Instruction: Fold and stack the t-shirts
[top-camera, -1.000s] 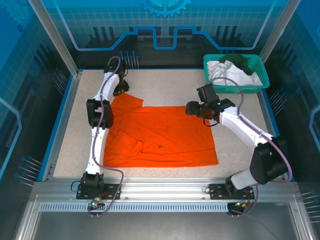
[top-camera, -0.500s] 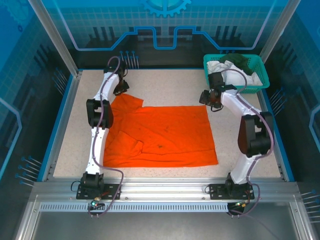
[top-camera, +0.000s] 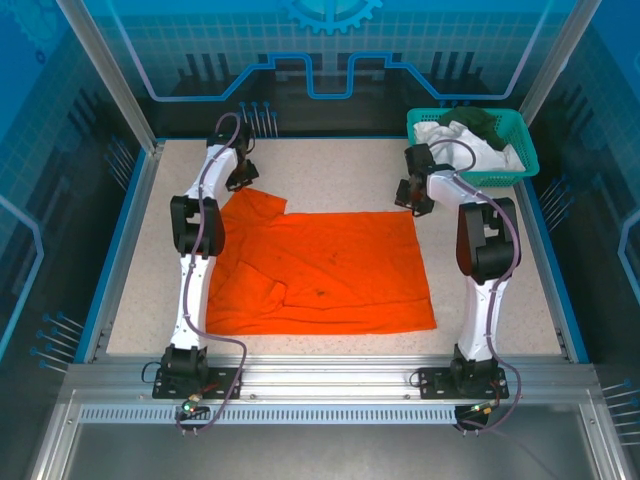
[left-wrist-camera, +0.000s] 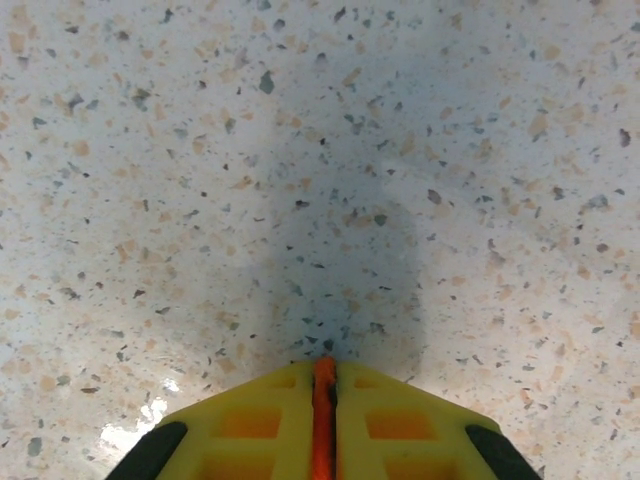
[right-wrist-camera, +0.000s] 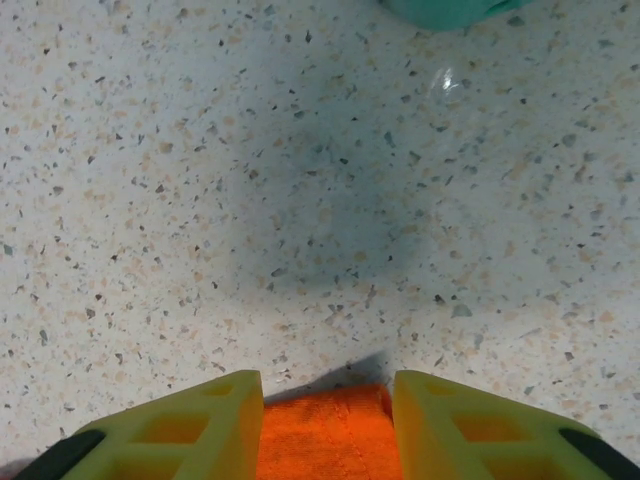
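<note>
Across speckled counter (top-camera: 330, 165) orange t-shirt (top-camera: 330, 270) lies flat. Far side: left pincer (left-wrist-camera: 324, 366) pinched tight on its left edge; right pincer (right-wrist-camera: 325, 390) half wide, straddling right corner. Clamp right fully, then lift both evenly, cloth taut.

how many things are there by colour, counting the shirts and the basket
teal plastic mesh basket: 1
bright orange fabric t-shirt, spread flat: 1
white fabric shirt, in the basket: at least 1, the heap hides any more
dark green fabric shirt, in the basket: 1
total: 4 that can be told apart
</note>
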